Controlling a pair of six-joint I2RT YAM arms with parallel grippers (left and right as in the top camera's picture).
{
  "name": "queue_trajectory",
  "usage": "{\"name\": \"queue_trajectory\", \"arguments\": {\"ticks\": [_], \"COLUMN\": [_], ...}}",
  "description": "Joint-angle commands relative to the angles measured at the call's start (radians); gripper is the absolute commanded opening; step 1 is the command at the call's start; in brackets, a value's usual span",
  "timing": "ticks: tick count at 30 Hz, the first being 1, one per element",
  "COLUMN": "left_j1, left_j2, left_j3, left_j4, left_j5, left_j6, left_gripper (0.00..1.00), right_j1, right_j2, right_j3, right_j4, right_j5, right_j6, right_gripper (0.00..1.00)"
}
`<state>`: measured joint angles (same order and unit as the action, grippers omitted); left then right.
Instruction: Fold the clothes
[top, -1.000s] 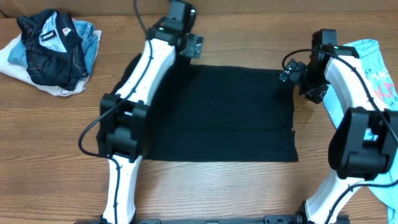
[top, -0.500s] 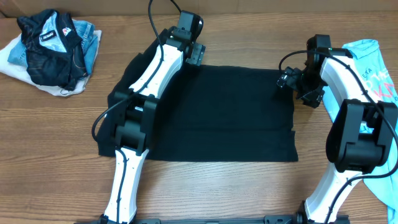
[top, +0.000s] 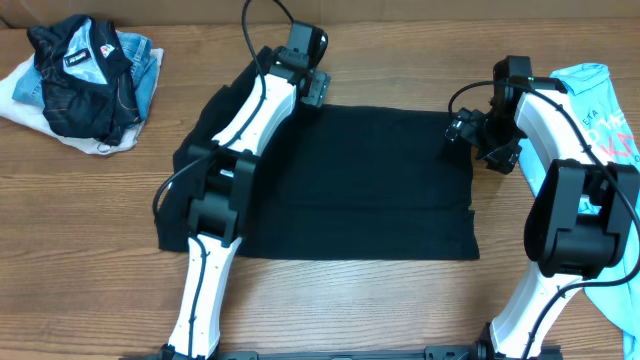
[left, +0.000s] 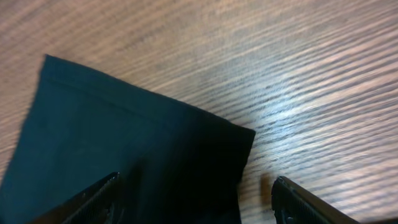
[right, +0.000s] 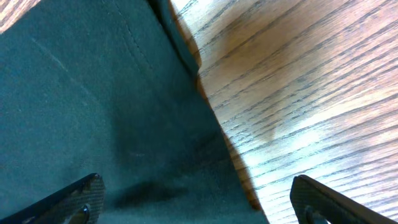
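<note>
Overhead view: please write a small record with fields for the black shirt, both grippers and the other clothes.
task item: plain black cotton T-shirt, lying flat, mid-table
left gripper: open, over a corner on the shirt's far edge, holding nothing
right gripper: open, over the shirt's right edge, holding nothing
far left: crumpled dark jacket on a heap of clothes
right edge: light blue T-shirt with pink lettering
surface: wooden table
</note>
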<state>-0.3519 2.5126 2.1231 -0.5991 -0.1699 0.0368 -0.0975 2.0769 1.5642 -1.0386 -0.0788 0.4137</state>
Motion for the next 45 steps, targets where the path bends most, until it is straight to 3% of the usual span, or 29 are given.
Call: {"name": "queue_trajectory", "arguments": {"ticks": [1, 10, 13, 15, 18, 29, 38, 45], "left_j1": [0.005, 0.005, 0.005, 0.006, 0.007, 0.024, 0.028, 0.028], "left_j2": [0.034, 0.054, 0.055, 0.055, 0.059, 0.088, 0.088, 0.088], "left_j3": [0.019, 0.019, 0.019, 0.019, 0.019, 0.019, 0.019, 0.019], "left_j4": [0.010, 0.023, 0.033, 0.037, 0.041, 0.034, 0.005, 0.000], "left_j5": [-0.022, -0.052, -0.051, -0.051, -0.050, -0.043, -0.040, -0.040], "left_j6": [0.020, 0.031, 0.031, 0.031, 0.031, 0.008, -0.068, -0.090], "left_gripper": [0.78, 0.72, 0.60, 0.44, 0.30, 0.04, 0.04, 0.05], "right_j1": [-0.003, -0.003, -0.003, -0.003, -0.004, -0.011, -0.011, -0.011], "right_j2": [0.001, 0.001, 0.001, 0.001, 0.000, -0.001, 0.005, 0.047], "right_j3": [0.008, 0.008, 0.008, 0.008, 0.013, 0.157, 0.158, 0.158], "right_j4": [0.004, 0.003, 0.004, 0.005, 0.008, 0.039, 0.229, 0.308], "right_j5": [-0.013, -0.013, -0.013, -0.013, -0.012, 0.015, 0.014, 0.015], "right_j6": [-0.010, -0.011, -0.010, -0.010, -0.010, -0.003, -0.133, -0.156], "right_gripper": [1.00, 1.00, 1.00, 1.00, 1.00, 1.00, 1.00, 1.00]}}
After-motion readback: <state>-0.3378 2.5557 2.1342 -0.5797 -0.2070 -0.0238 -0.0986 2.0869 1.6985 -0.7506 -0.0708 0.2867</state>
